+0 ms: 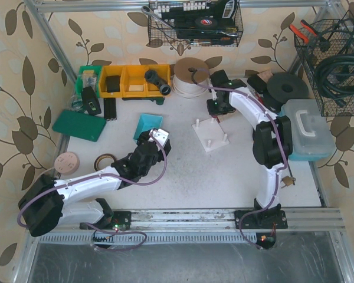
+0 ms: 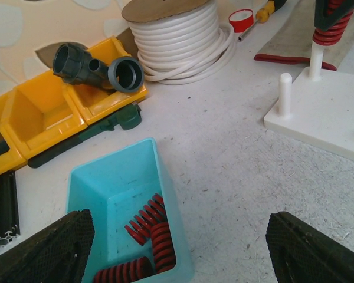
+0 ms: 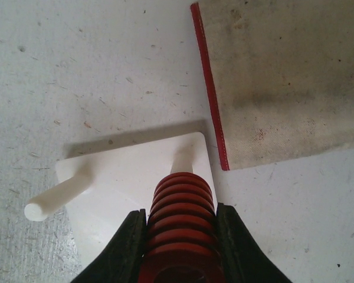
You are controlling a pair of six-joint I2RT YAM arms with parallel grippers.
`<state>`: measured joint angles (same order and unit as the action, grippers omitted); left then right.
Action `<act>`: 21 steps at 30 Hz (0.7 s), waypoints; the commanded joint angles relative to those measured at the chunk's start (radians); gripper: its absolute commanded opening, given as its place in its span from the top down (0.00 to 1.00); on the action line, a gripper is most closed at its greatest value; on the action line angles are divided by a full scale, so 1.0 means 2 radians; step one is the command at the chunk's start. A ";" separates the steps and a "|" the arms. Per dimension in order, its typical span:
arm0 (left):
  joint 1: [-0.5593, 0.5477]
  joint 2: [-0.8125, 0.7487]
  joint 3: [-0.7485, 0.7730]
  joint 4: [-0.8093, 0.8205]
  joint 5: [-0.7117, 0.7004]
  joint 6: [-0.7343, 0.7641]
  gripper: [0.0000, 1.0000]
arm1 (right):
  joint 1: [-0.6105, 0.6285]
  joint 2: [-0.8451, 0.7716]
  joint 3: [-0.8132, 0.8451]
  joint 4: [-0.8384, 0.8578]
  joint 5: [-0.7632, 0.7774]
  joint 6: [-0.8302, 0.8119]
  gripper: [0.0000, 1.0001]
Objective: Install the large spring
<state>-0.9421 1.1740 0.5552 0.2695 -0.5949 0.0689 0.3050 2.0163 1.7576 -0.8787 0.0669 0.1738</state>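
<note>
My right pincer (image 3: 180,219) clenched on large spring (image 3: 182,197) | spring over tip of peg (image 3: 181,163), not seated on base (image 3: 127,177) | my left pincer (image 2: 177,253) released

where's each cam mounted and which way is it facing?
Top external: above and behind the bases, looking down on the table; left arm and right arm both show.
Left wrist: on the left arm, facing across the teal bin toward the yellow bins; own jaws open.
Right wrist: on the right arm, looking down at the peg board; own jaws shut on the red spring.
Shared: both wrist views show board and spring.
</note>
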 commanded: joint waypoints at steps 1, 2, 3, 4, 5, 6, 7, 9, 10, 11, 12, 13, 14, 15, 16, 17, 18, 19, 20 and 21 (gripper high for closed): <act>0.002 -0.019 0.018 0.003 -0.009 -0.008 0.18 | -0.005 0.016 0.025 -0.009 -0.010 -0.006 1.00; 0.002 -0.019 0.018 0.003 -0.008 -0.008 0.17 | -0.005 0.019 0.030 -0.009 -0.012 -0.006 1.00; 0.002 -0.019 0.018 0.002 -0.007 -0.008 0.18 | -0.005 0.021 0.034 -0.010 -0.015 -0.007 1.00; 0.002 -0.018 0.018 0.002 -0.007 -0.008 0.18 | -0.005 0.023 0.036 -0.010 -0.015 -0.008 1.00; 0.002 -0.019 0.018 0.001 -0.007 -0.008 0.18 | -0.005 0.025 0.038 -0.011 -0.014 -0.007 1.00; 0.002 -0.018 0.019 0.000 -0.007 -0.008 0.18 | -0.005 0.025 0.041 -0.013 -0.012 -0.007 1.00; 0.002 -0.019 0.019 0.000 -0.007 -0.008 0.18 | -0.005 0.025 0.041 -0.014 -0.010 -0.008 1.00; 0.002 -0.019 0.019 -0.001 -0.007 -0.008 0.18 | -0.006 0.026 0.044 -0.012 -0.009 -0.009 1.00; 0.002 -0.019 0.020 -0.001 -0.007 -0.008 0.18 | -0.006 0.028 0.047 -0.014 -0.009 -0.010 1.00; 0.002 -0.019 0.020 -0.001 -0.006 -0.008 0.18 | -0.006 0.032 0.052 -0.019 -0.009 -0.010 1.00; 0.002 -0.019 0.020 -0.001 -0.006 -0.008 0.18 | -0.006 0.036 0.055 -0.023 -0.009 -0.010 1.00; 0.002 -0.019 0.020 -0.001 -0.006 -0.008 0.18 | -0.006 0.039 0.056 -0.025 -0.010 -0.010 1.00; 0.002 -0.019 0.020 -0.002 -0.006 -0.008 0.18 | -0.006 0.041 0.054 -0.022 -0.013 -0.010 1.00; 0.002 -0.019 0.020 -0.001 -0.006 -0.008 0.18 | -0.006 0.043 0.053 -0.018 -0.017 -0.009 1.00; 0.002 -0.019 0.020 -0.002 -0.006 -0.008 0.18 | -0.006 0.046 0.052 -0.016 -0.020 -0.009 1.00; 0.002 -0.019 0.020 -0.002 -0.006 -0.008 0.18 | -0.006 0.050 0.053 -0.015 -0.023 -0.009 1.00; 0.002 -0.019 0.020 -0.002 -0.006 -0.009 0.18 | -0.006 0.055 0.056 -0.017 -0.024 -0.009 1.00; 0.002 -0.019 0.020 -0.002 -0.006 -0.009 0.18 | -0.005 0.060 0.058 -0.019 -0.024 -0.009 1.00; 0.002 -0.019 0.020 -0.002 -0.006 -0.009 0.18 | -0.005 0.063 0.061 -0.021 -0.023 -0.009 1.00; 0.002 -0.019 0.019 -0.002 -0.006 -0.009 0.18 | -0.005 0.067 0.063 -0.022 -0.021 -0.009 1.00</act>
<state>-0.9421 1.1629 0.5594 0.2520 -0.5968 0.0689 0.2951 2.1056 1.8404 -0.9054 0.0395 0.1631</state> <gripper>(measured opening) 0.820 0.220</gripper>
